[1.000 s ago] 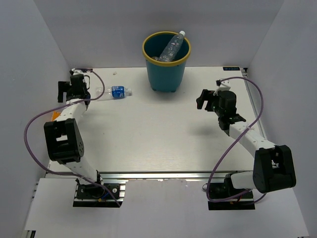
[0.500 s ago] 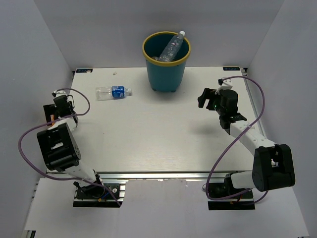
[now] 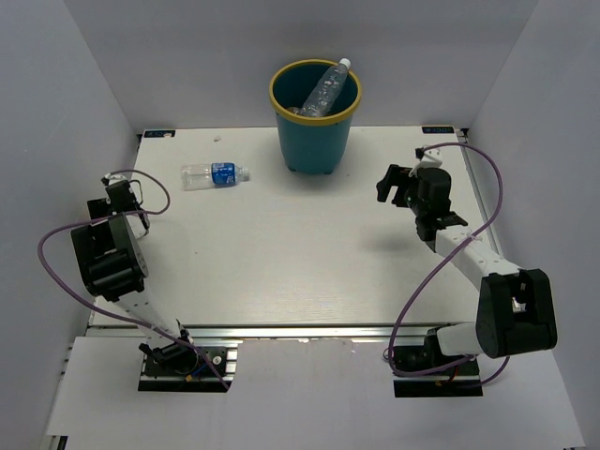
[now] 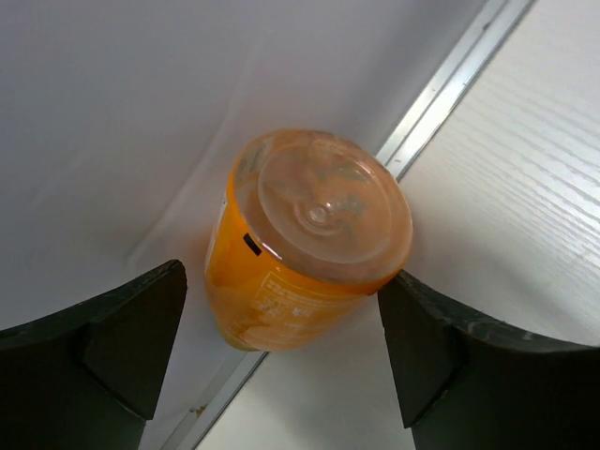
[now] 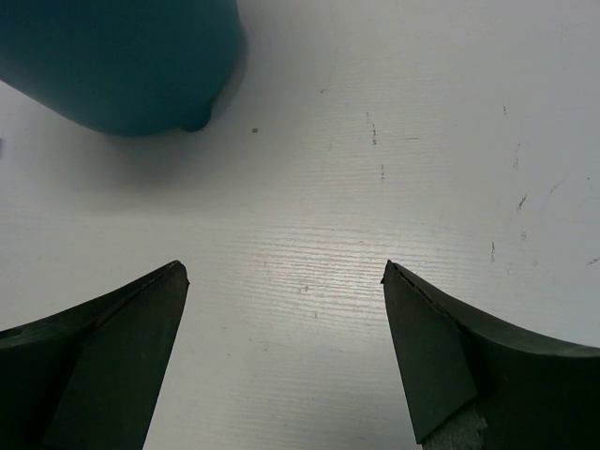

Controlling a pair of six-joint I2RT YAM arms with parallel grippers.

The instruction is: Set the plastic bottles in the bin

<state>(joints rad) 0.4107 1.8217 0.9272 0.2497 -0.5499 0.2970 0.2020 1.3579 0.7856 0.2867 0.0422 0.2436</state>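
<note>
the left gripper (image 4: 281, 278) stands wide open and has hold of nothing. its two dark, matte, wedge-shaped fingers (image 4: 122, 342) flank a stubby orange bottle (image 4: 300, 234). there is a clear gap on one side, and on the other the fingertip is at or just beside the rim of the bottle's base; i cannot tell if it touches. the bottle's round, translucent base faces the camera, with a small dimple at its centre, and the glossy orange body carries fine print and a small black mark. it sits at the left edge of the table (image 4: 525, 169), over the thin aluminium rail (image 4: 450, 89) and close against the smooth white wall (image 4: 112, 112).

the right gripper (image 5: 281, 272) is also fully spread, with only bare tabletop between its fingers. that surface is white with a faint wood-grain texture and a few small scuffs. ahead of it and to one side is the curved lower wall of the teal plastic bin (image 5: 122, 66), near but not touching.

from above, the bin is a round, tapering bucket with a yellow rim, standing at the far middle of the table. a long clear bottle (image 3: 328, 86) with a white cap leans inside it, neck poking over the rim. a small clear bottle (image 3: 214, 174) with a blue label lies on its side on the table, left of the bin and well apart from both grippers.
</note>
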